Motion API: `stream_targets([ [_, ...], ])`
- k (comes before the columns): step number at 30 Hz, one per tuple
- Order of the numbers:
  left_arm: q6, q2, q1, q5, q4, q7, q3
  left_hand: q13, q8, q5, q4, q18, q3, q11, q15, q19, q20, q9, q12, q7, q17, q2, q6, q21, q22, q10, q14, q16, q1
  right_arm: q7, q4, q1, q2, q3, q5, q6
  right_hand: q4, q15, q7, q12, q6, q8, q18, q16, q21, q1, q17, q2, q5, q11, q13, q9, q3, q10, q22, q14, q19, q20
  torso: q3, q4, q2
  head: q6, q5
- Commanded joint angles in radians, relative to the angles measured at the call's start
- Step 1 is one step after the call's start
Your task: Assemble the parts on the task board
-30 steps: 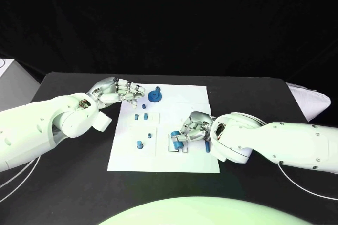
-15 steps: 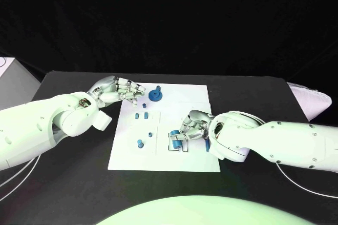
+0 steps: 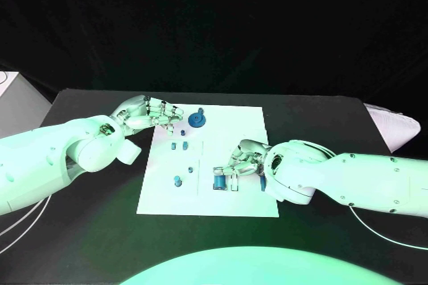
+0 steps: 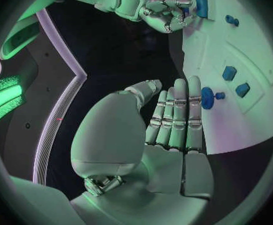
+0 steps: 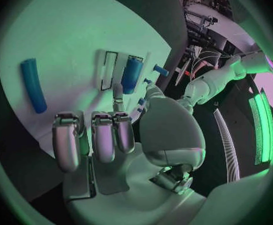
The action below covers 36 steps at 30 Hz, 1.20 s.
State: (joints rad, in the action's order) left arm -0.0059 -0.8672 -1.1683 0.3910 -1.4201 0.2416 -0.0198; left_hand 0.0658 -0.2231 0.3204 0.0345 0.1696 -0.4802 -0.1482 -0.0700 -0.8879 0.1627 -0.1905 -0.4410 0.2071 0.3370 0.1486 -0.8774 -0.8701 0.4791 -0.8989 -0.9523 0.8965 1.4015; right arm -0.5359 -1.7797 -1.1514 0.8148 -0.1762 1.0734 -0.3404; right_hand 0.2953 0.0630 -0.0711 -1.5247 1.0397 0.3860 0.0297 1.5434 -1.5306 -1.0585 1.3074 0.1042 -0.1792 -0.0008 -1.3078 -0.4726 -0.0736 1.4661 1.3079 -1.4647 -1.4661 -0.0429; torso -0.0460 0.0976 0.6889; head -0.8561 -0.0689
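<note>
Several blue parts [image 3: 181,147] on white task board [image 3: 240,124]; round one [image 3: 198,119] far edge.

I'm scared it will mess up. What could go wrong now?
The right hand hovers close by the blue cylinder lying in the slot; a small slip might knock it out. The long blue rod lies near the task board's edge beside that arm, so a sweep could push it off.
</note>
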Motion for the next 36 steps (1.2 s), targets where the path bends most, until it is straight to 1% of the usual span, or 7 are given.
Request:
stream_targets([
  [1, 0.014, 0.000, 0.000, -0.007, -0.003, 0.002, 0.001, 0.001, -0.005, 0.002, 0.005, 0.014, 0.000, -0.002, -0.005, 0.006, -0.001, 0.001, 0.005, 0.003, 0.001, -0.003, 0.000, -0.004, 0.001, 0.005, 0.003, -0.005, -0.002, 0.003, -0.004, 0.002, 0.001, 0.000, 0.020, 0.015, 0.001, 0.007, 0.000, 0.007, -0.008, 0.007, -0.019, 0.003, 0.001, 0.030, 0.200, 0.005, 0.033, -0.003, -0.215, -0.002, -0.027, 0.065, 0.228, -0.092, -0.090, 0.009, -0.0001, 0.0003, 0.000, -0.001, 0.001],
  [11, 0.014, 0.000, 0.000, -0.007, -0.003, 0.001, 0.001, 0.001, -0.005, 0.002, 0.006, 0.014, 0.001, -0.002, -0.005, 0.006, 0.000, 0.002, 0.005, 0.003, 0.002, -0.003, 0.001, -0.003, 0.000, 0.006, 0.003, -0.005, -0.003, 0.012, -0.008, 0.003, 0.013, 0.000, 0.040, -0.001, 0.001, 0.007, 0.000, 0.008, -0.010, 0.010, -0.019, 0.004, 0.000, 0.037, 0.202, 0.008, 0.042, -0.003, -0.214, -0.002, -0.037, 0.064, 0.229, -0.092, -0.091, 0.009, 0.0002, 0.0008, 0.000, -0.005, 0.002],
  [17, 0.014, 0.000, 0.000, -0.007, -0.002, 0.002, 0.001, 0.001, -0.005, 0.002, 0.006, 0.014, 0.001, -0.002, -0.005, 0.006, 0.000, 0.002, 0.005, 0.003, 0.002, -0.003, 0.001, -0.003, 0.000, 0.006, 0.003, -0.005, -0.003, 0.073, -0.015, 0.004, 0.035, 0.000, 0.061, -0.038, -0.001, 0.007, 0.000, 0.009, -0.015, 0.016, -0.019, 0.004, 0.000, 0.014, 0.204, -0.015, 0.017, -0.002, -0.215, -0.002, -0.033, 0.064, 0.229, -0.092, -0.091, 0.008, 0.0004, 0.0021, 0.000, -0.003, 0.001],
  [23, 0.013, 0.000, 0.000, -0.007, -0.001, 0.002, 0.001, 0.001, -0.005, 0.002, 0.006, 0.014, 0.001, -0.002, -0.005, 0.006, 0.000, 0.002, 0.005, 0.003, 0.002, -0.003, 0.001, -0.003, 0.000, 0.006, 0.003, -0.005, -0.003, 0.228, -0.031, 0.004, 0.064, 0.000, 0.067, -0.052, -0.011, 0.011, 0.006, 0.012, -0.016, 0.050, -0.019, 0.006, -0.002, -0.178, 0.210, -0.016, 0.010, -0.007, -0.213, -0.010, -0.019, 0.063, 0.232, -0.094, -0.092, 0.011, 0.0002, 0.0000, 0.000, -0.001, 0.004],
  [26, 0.013, 0.000, 0.000, -0.007, -0.001, 0.002, 0.001, 0.001, -0.005, 0.002, 0.006, 0.014, 0.001, -0.002, -0.005, 0.006, 0.000, 0.002, 0.005, 0.003, 0.002, -0.003, 0.001, -0.003, 0.000, 0.006, 0.003, -0.005, -0.003, 0.263, -0.038, 0.005, 0.067, 0.000, 0.070, -0.030, -0.028, 0.018, 0.018, 0.005, 0.000, 0.084, -0.019, 0.005, 0.000, -0.280, 0.208, -0.010, 0.061, -0.017, -0.219, -0.028, 0.017, 0.068, 0.231, -0.093, -0.091, 0.017, 0.0008, -0.0003, 0.000, -0.001, 0.004],
  [31, 0.015, 0.001, 0.000, -0.007, 0.000, 0.002, 0.001, 0.001, -0.005, 0.002, 0.006, 0.014, 0.001, -0.002, -0.005, 0.006, 0.000, 0.002, 0.005, 0.003, 0.002, -0.003, 0.001, -0.003, 0.000, 0.006, 0.003, -0.005, -0.003, 0.275, -0.044, 0.011, 0.065, 0.000, 0.113, 0.012, -0.022, 0.032, 0.037, -0.012, 0.005, 0.141, -0.021, 0.009, -0.009, -0.343, 0.220, 0.010, 0.068, -0.034, -0.235, -0.079, 0.044, 0.081, 0.239, -0.096, -0.094, 0.030, 0.0004, 0.0006, 0.000, -0.002, 0.005],
  [36, 0.015, 0.001, 0.000, -0.007, 0.000, 0.002, 0.001, 0.001, -0.006, 0.002, 0.007, 0.014, 0.000, -0.002, -0.005, 0.006, 0.000, 0.003, 0.005, 0.003, 0.002, -0.004, 0.001, -0.003, 0.000, 0.006, 0.004, -0.005, -0.002, 0.253, -0.045, 0.020, 0.060, 0.000, 0.180, 0.035, -0.015, 0.036, 0.042, -0.026, 0.005, 0.156, -0.025, 0.016, -0.022, -0.361, 0.236, 0.022, 0.065, -0.039, -0.247, -0.094, 0.057, 0.091, 0.249, -0.100, -0.099, 0.033, -0.0006, 0.0008, -0.001, -0.003, 0.005],
])
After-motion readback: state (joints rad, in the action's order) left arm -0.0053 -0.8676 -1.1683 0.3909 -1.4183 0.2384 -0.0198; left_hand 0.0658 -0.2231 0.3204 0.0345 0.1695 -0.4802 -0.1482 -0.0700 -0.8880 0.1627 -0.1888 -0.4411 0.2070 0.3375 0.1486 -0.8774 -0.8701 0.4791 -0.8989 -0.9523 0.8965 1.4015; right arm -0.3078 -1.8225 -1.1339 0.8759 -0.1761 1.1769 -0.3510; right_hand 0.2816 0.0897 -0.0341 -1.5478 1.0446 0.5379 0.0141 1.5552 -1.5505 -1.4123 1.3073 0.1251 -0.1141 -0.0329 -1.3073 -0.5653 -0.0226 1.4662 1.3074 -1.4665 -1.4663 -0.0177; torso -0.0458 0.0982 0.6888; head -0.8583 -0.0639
